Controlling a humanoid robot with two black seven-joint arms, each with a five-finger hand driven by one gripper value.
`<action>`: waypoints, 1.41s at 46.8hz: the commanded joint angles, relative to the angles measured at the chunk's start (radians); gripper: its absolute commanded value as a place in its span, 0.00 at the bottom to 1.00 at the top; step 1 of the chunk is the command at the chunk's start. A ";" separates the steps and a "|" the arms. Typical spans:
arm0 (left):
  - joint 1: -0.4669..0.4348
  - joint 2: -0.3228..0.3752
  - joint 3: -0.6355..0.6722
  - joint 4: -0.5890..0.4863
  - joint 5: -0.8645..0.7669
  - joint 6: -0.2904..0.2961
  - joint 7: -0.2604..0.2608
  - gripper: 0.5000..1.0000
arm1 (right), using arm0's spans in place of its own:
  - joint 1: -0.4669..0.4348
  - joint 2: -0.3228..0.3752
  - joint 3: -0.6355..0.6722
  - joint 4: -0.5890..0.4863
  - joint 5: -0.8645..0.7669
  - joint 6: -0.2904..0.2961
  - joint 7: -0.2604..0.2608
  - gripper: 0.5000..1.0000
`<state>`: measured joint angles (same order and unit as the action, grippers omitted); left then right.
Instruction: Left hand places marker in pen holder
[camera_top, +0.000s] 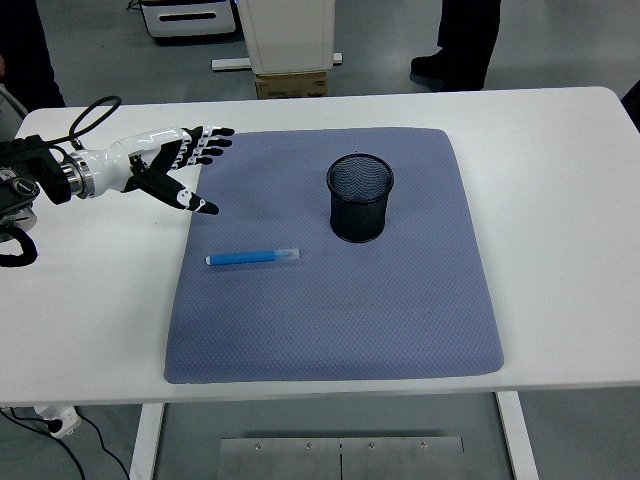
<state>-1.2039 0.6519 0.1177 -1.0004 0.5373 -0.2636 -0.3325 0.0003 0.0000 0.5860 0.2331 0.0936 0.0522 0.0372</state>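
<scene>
Blue marker (254, 258) lay flat on the grey-blue mat (335, 320), on its left part, well apart from the black mesh pen holder (360, 198) that stood upright farther right. The left hand (165, 165) hovered over the mat's far left corner, fingers spread wide and holding nothing, above the white table (560, 200)
</scene>
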 joint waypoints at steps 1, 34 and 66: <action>-0.005 -0.012 0.002 0.000 0.047 0.000 0.000 1.00 | 0.001 0.000 0.000 0.000 0.000 0.000 0.001 1.00; -0.198 -0.187 0.324 -0.001 0.164 0.004 0.001 1.00 | 0.001 0.000 0.000 0.000 0.000 0.000 0.000 1.00; -0.218 -0.230 0.381 -0.009 0.210 0.004 0.001 1.00 | 0.000 0.000 0.000 0.000 0.000 0.000 0.000 1.00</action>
<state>-1.4216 0.4225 0.4943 -1.0095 0.7468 -0.2600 -0.3302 0.0004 0.0000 0.5860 0.2331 0.0936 0.0522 0.0372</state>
